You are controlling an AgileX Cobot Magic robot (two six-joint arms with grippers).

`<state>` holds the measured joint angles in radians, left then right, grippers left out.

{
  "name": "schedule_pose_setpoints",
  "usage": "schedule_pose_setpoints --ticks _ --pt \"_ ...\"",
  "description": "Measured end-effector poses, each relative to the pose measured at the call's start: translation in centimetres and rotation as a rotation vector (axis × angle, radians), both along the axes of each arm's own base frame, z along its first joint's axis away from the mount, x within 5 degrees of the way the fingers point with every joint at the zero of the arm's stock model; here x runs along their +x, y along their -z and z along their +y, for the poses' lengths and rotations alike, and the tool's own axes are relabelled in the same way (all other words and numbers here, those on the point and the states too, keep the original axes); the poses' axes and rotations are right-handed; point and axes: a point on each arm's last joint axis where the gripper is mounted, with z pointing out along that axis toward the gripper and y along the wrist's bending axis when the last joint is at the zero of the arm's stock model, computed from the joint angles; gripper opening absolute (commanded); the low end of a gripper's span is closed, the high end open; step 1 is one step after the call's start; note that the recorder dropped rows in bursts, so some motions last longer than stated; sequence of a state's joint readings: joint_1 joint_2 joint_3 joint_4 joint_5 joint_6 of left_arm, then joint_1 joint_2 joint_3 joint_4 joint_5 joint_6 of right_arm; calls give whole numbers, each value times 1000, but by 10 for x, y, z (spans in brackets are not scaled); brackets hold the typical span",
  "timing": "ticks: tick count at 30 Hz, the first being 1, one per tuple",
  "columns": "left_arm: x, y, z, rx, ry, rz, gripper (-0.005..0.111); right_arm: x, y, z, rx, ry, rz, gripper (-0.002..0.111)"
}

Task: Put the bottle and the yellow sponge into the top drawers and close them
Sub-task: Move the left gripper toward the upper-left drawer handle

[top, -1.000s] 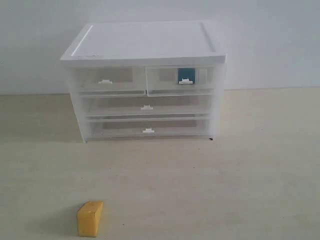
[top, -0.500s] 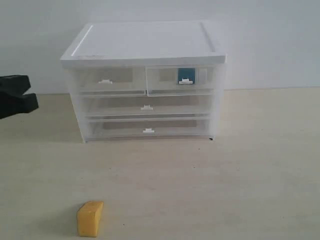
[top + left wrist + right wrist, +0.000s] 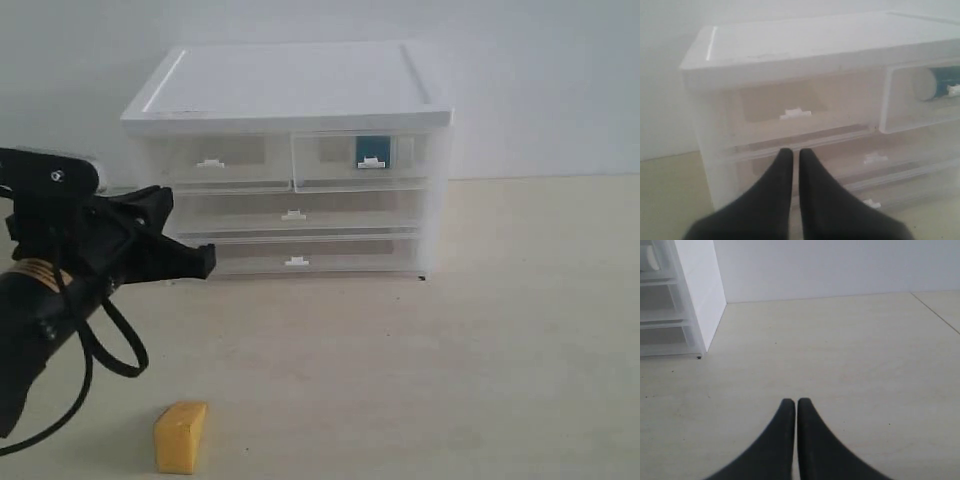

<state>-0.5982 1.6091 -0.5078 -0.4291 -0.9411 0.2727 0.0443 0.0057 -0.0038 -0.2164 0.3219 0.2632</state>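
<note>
Left gripper (image 3: 795, 152) swung in before cabinet (image 3: 290, 85) (jaws pressed together) | risk: closed, it slips off top-left drawer (image 3: 767, 100) tab (image 3: 795, 113)

We see a pale beige table (image 3: 480, 350), matte and faintly speckled, running back to a white wall. The cabinet (image 3: 290, 90) stands on it toward the back, close to the wall, its drawer fronts facing us. The sponge (image 3: 180, 437) lies on the bare top, well in front of the cabinet and off to the left, touching nothing else.
</note>
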Motion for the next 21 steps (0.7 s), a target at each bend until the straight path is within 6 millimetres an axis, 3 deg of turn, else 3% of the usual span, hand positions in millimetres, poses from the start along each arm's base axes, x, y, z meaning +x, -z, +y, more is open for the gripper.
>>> schedule_pose_setpoints --ticks 1,3,6,7,10,16,21 --pt "3 7 -2 -11 1 4 9 0 0 0 0 0 0 0" --pt "10 14 -10 -6 30 -6 32 0 0 0 0 0 0 0" --pt "22 18 -19 -40 40 -2 84 0 0 0 0 0 0 0" --pt "26 19 -23 -83 36 9 92 0 0 0 0 0 0 0" --pt "33 20 -27 -135 31 20 92 0 0 0 0 0 0 0" --pt "38 14 -30 -112 33 -14 74 0 0 0 0 0 0 0" --pt "40 8 -28 -81 -1 -88 74 0 0 0 0 0 0 0"
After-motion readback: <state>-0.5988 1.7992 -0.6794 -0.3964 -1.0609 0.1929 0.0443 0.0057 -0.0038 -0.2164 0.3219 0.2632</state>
